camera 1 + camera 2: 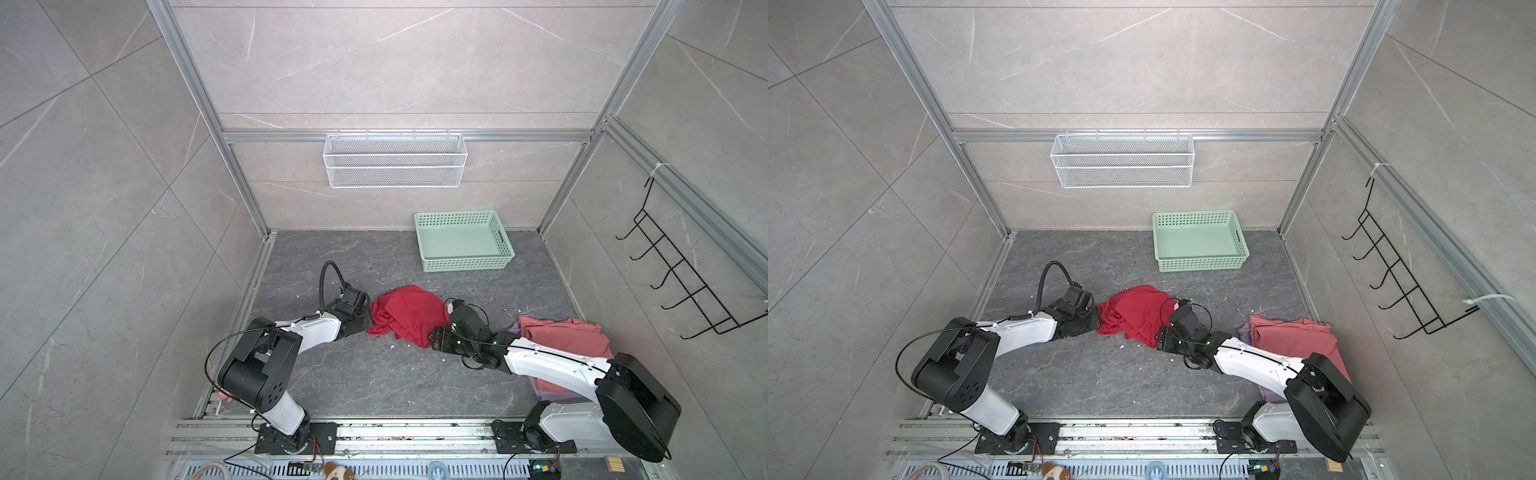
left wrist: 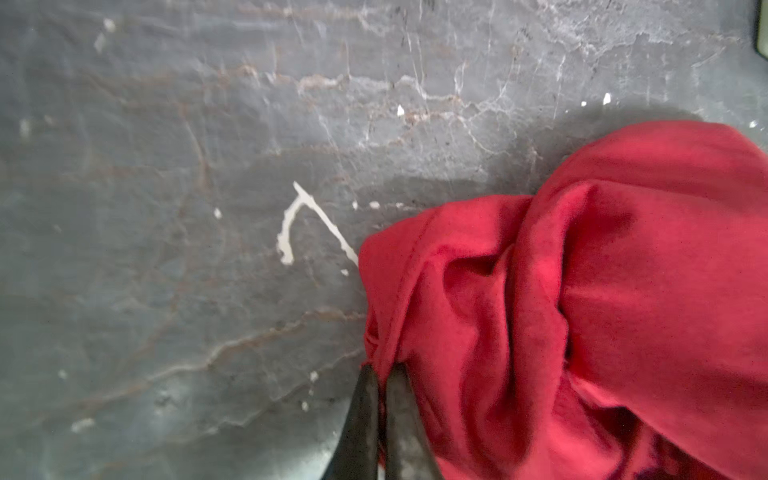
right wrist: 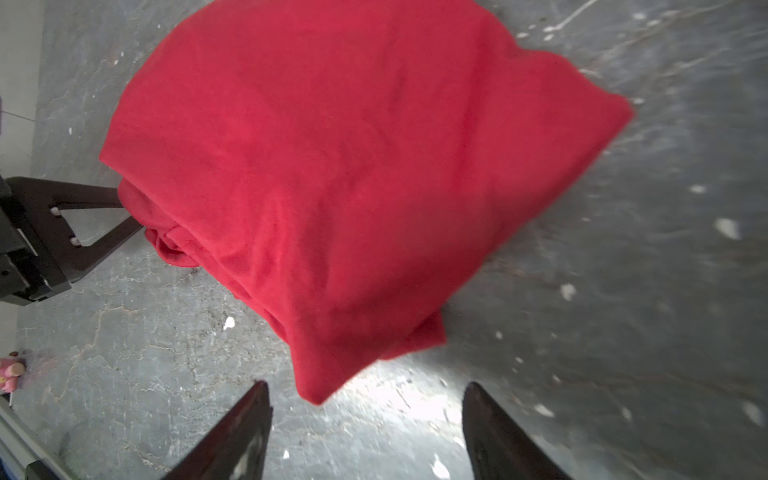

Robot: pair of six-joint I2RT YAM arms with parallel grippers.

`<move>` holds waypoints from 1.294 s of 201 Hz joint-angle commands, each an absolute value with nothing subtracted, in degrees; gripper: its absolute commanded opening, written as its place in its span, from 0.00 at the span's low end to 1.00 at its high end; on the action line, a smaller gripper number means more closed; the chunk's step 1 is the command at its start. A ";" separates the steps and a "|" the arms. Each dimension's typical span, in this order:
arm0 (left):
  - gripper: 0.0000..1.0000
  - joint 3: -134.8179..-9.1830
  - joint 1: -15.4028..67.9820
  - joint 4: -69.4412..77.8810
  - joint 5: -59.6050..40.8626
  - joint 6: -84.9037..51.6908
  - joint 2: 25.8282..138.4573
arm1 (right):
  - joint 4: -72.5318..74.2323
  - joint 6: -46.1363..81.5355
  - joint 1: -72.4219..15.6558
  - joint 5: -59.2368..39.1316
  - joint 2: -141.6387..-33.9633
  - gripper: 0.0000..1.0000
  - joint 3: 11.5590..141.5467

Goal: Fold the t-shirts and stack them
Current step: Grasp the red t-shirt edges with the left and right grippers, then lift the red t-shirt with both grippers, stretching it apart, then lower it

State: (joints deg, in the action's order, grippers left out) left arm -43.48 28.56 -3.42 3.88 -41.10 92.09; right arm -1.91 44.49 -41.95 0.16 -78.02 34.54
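**While two shirts sat stacked, the red t-shirt [image 1: 409, 313] lay unfolded**

Although the salmon-pink t-shirt [image 1: 565, 336] lay roughly folded on top of the lavender t-shirt [image 1: 1273, 394] at the right side of the dark stone tabletop [image 1: 374, 374], both partly hidden beneath the right arm [image 1: 552, 363], the red t-shirt was a rumpled mound in the middle, between the two grippers. No chest print showed on it.

The left wrist view showed the left gripper [image 2: 380, 374] with its jaws pressed together on a bunched edge of red cloth at the mound's left side. The right gripper [image 3: 366, 383] hung with its jaws wide apart and nothing between them, just short of a loose corner of the red cloth.

A mint-green basket [image 1: 467, 262] stood empty at the far edge of the tabletop, well apart from the shirts.

Judged from this, about two thirds of the work looked done, since two shirts already formed the stack. The red shirt had yet to be spread flat, folded and laid on the pile. The step in hand seemed to be taking hold of it for spreading.
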 commanded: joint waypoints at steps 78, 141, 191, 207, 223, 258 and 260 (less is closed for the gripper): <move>0.00 -50.97 28.48 -13.93 5.59 -38.06 75.09 | -2.18 41.37 -42.89 1.94 -92.10 0.06 45.35; 0.00 -59.37 28.46 -24.91 13.52 -29.91 59.42 | -22.08 23.37 -42.91 13.59 -76.77 0.00 57.38; 0.00 -67.64 28.44 -32.98 15.46 -24.03 50.64 | -38.64 8.50 -42.89 13.69 -68.91 0.00 70.71; 0.00 -69.14 28.44 -34.58 14.46 -23.22 48.29 | -41.49 7.04 -42.94 12.59 -66.61 0.00 72.43; 0.00 -69.90 28.46 -35.67 13.76 -22.68 46.46 | -44.23 6.68 -42.80 12.88 -64.95 0.00 73.43; 0.00 -69.69 28.47 -36.02 11.19 -23.98 46.50 | -48.76 5.94 -42.89 12.32 -66.95 0.01 73.10; 0.00 -69.45 28.41 -35.86 11.17 -24.06 46.72 | -48.62 6.12 -42.87 12.48 -67.21 0.01 72.90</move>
